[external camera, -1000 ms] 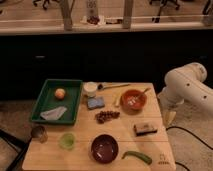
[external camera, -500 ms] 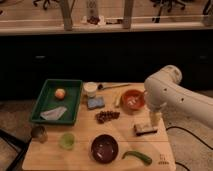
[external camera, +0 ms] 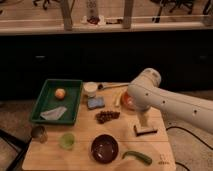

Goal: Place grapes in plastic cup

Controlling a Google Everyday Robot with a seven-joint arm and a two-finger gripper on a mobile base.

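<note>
The grapes (external camera: 107, 116), a small dark reddish bunch, lie near the middle of the wooden table (external camera: 85, 129). The plastic cup (external camera: 67, 140), short and translucent green, stands to their front left, near the table's front edge. My white arm reaches in from the right, and the gripper (external camera: 144, 125) points down over the right side of the table, right of the grapes and apart from them. It is open and holds nothing. It hangs well above a small dark block (external camera: 145, 132).
A green tray (external camera: 62, 81) at the left holds an orange fruit (external camera: 60, 93) and a cloth (external camera: 54, 113). Also on the table: a white cup (external camera: 90, 88), blue sponge (external camera: 95, 103), metal tin (external camera: 38, 133), maroon bowl (external camera: 104, 148), green pepper (external camera: 137, 157), and an orange bowl (external camera: 126, 101) partly behind my arm.
The arm has swung in from the right edge toward the table's middle, and the gripper has come down over the dark block. Nothing on the table has moved.
</note>
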